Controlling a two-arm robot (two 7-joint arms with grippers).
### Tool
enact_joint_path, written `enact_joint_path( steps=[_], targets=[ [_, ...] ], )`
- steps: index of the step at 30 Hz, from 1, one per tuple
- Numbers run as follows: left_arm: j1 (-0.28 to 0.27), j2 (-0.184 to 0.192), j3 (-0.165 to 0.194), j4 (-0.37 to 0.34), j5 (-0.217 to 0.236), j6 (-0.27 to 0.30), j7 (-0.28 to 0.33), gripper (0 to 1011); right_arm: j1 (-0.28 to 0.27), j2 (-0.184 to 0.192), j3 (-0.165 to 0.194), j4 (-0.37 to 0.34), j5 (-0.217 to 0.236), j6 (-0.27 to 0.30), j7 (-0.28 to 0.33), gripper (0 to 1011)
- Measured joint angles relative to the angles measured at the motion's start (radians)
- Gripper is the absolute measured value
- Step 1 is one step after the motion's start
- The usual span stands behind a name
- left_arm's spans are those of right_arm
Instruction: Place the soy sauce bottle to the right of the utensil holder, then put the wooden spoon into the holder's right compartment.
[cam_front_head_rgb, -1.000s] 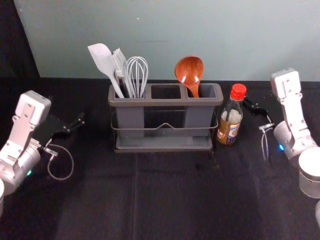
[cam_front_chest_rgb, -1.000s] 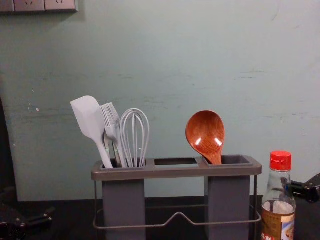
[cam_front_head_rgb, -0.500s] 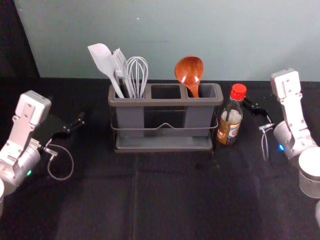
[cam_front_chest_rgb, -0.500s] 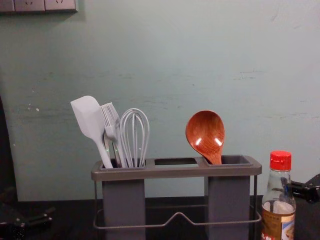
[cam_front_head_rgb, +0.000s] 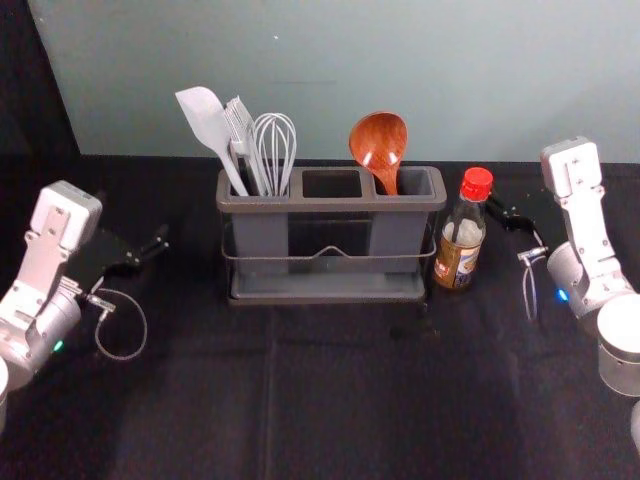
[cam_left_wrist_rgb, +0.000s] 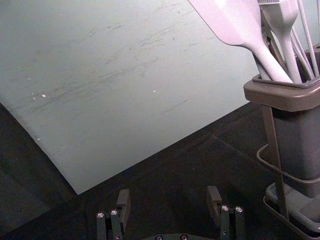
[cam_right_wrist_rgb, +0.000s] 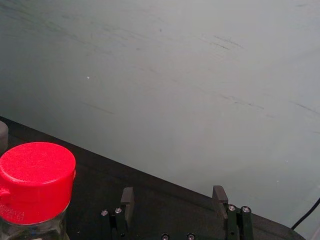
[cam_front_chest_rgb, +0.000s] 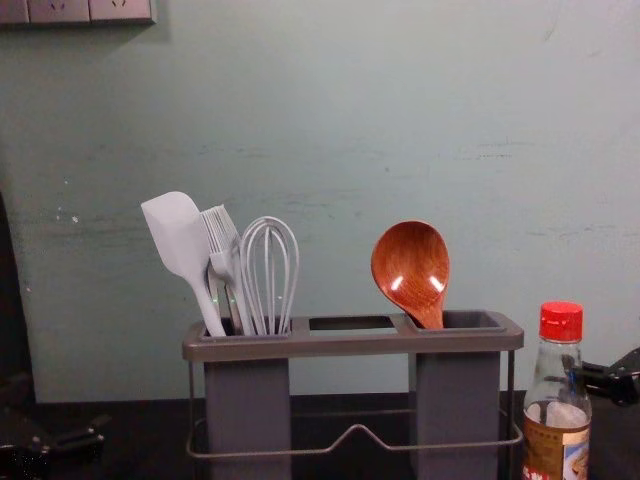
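One holder (cam_front_head_rgb: 330, 205) has three openings. One spoon (cam_front_head_rgb: 379, 140) stands bowl up in the right one; one spatula (cam_front_head_rgb: 205, 118), one brush (cam_front_head_rgb: 241, 125) and one whisk (cam_front_head_rgb: 274, 150) share the left. One bottle (cam_front_head_rgb: 458, 245) stands upright just right of the holder. Two grippers, both spread wide with nothing between their jaws: the right gripper (cam_front_head_rgb: 500, 212) near the bottle, the left gripper (cam_front_head_rgb: 152, 250) left of the holder.
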Motion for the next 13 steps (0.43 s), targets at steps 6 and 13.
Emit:
enact_joint_path(
  steps=[6, 13],
  targets=[
    [0.0, 0.0, 0.0, 0.0, 0.0, 0.0, 0.0, 1005, 0.0, 0.0, 0.0, 0.0, 0.0, 0.0, 0.0, 1004],
    [0.0, 0.0, 0.0, 0.0, 0.0, 0.0, 0.0, 1005, 0.0, 0.0, 0.0, 0.0, 0.0, 0.0, 0.0, 1004]
  ],
)
